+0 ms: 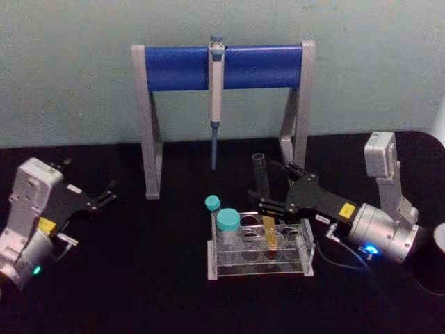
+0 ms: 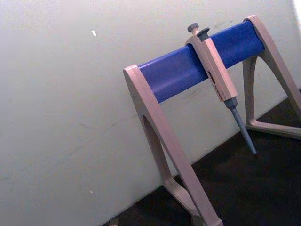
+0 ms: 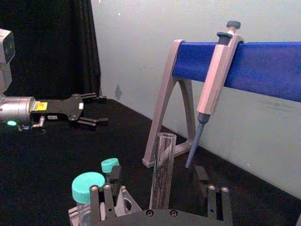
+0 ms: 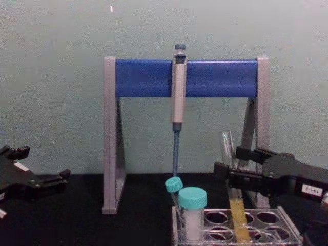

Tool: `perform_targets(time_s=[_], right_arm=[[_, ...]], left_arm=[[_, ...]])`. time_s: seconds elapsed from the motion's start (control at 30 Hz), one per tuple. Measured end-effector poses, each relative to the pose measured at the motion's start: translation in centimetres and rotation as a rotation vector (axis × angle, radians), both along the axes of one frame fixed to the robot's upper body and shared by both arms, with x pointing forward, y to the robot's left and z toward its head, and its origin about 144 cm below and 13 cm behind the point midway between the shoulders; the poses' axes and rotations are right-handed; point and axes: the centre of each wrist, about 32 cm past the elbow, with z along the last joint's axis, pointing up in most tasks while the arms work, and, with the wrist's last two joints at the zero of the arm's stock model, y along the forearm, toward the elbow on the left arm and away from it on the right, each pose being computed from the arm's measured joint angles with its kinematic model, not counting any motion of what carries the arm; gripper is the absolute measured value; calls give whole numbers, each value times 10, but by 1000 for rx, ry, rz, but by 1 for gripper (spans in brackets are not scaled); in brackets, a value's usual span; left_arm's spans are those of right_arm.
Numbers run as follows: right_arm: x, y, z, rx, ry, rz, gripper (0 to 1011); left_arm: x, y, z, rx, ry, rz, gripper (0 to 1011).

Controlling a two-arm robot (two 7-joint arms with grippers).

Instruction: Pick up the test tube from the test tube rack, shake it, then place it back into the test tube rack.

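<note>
The test tube point(image 1: 261, 175) is a long clear capless glass tube with yellow liquid in its lower part. It stands slightly tilted in a hole of the low clear test tube rack point(image 1: 259, 273) at centre right. My right gripper point(image 1: 271, 186) reaches in from the right and is open, one finger on each side of the tube's upper half with gaps showing. In the right wrist view the test tube point(image 3: 162, 174) rises between the two spread fingers. From the chest, the test tube point(image 4: 229, 154) and test tube rack point(image 4: 288, 226) show with the right gripper point(image 4: 231, 163) straddling the glass.
Two teal-capped tubes point(image 1: 228, 220) point(image 1: 213, 202) stand at the rack's left end. Behind is a tall grey-and-blue stand point(image 1: 174, 67) with a pipette point(image 1: 216, 90) hanging from it. My left gripper point(image 1: 108, 193) is parked open at the far left on the black table.
</note>
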Motion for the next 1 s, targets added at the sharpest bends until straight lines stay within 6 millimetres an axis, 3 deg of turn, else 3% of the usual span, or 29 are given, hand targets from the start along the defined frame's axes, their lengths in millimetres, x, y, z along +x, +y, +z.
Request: perform_targets(time_s=[0.07, 0.6, 1.0], right_arm=[[0, 0, 0, 0, 0, 0, 1000], [-16, -2, 19, 64, -169, -74, 1000], [-44, -5, 31, 31, -268, -419, 1000]], left_arm=[[0, 0, 0, 0, 0, 0, 1001], [0, 0, 0, 0, 0, 0, 1001], [0, 0, 0, 0, 0, 0, 1001]])
